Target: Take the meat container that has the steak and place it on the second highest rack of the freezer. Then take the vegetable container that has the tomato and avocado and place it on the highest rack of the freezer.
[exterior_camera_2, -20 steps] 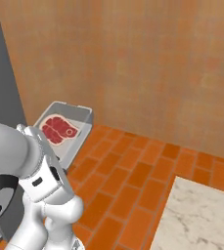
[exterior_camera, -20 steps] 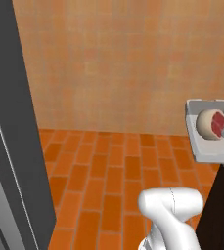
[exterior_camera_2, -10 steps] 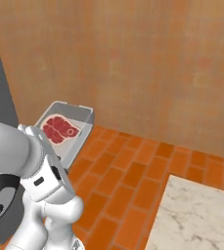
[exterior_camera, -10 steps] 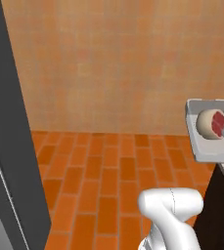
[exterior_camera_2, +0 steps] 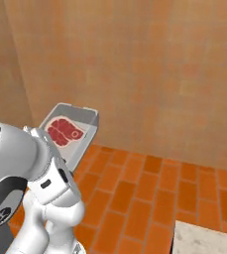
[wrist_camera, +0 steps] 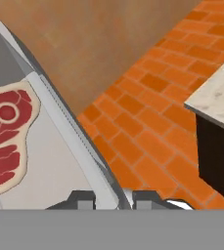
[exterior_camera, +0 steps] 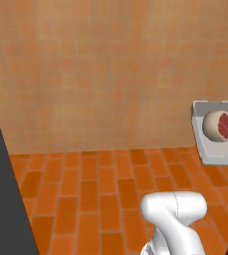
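Grey tray (exterior_camera_2: 83, 130) held up in air over orange brick floor (exterior_camera_2: 135, 188), tan wall (exterior_camera: 100, 69) behind. Steak (exterior_camera_2: 63, 131) lies inside tray. Right base view shows flat red, white-streaked cut face; left base view shows steak (exterior_camera: 218, 126) as rounded beige lump, red face turned sideways. Hand view: gripper (wrist_camera: 114, 199) pinched narrow on tray rim (wrist_camera: 69, 132), marble counter corner (wrist_camera: 216, 100) at right. Left base view: dark panel (exterior_camera: 3, 199) along left edge.
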Motion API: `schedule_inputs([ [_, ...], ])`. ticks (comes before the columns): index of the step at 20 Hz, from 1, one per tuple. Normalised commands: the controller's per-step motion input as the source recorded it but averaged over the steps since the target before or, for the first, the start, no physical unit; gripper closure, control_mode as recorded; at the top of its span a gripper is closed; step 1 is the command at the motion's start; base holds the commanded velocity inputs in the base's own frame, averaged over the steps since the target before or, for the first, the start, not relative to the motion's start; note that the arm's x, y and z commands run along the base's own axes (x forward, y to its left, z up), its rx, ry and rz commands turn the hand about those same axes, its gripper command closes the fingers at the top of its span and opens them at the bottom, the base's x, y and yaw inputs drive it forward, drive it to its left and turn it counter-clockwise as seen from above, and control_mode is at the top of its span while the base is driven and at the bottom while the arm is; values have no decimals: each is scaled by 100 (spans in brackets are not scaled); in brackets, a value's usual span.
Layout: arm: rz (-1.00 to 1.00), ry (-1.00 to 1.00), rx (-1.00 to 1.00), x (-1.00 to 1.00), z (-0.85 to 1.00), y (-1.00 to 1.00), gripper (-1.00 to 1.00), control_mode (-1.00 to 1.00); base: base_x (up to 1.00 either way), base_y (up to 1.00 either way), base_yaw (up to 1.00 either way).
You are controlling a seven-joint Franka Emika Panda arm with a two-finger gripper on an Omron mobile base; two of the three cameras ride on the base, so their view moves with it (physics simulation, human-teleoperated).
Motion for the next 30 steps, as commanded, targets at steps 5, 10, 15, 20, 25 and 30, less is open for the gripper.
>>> schedule_inputs([
  [5,0,0,0,0,0,0,100,100,15,75,38],
  [10,0,0,0,0,0,0,100,100,-8,-23,79],
  [15,0,0,0,0,0,0,100,100,0,-25,76],
  [20,0,0,0,0,0,0,100,100,0,-3,85],
  [25,0,0,0,0,0,0,100,100,0,-18,84],
  [30,0,0,0,0,0,0,100,100,8,-39,82],
])
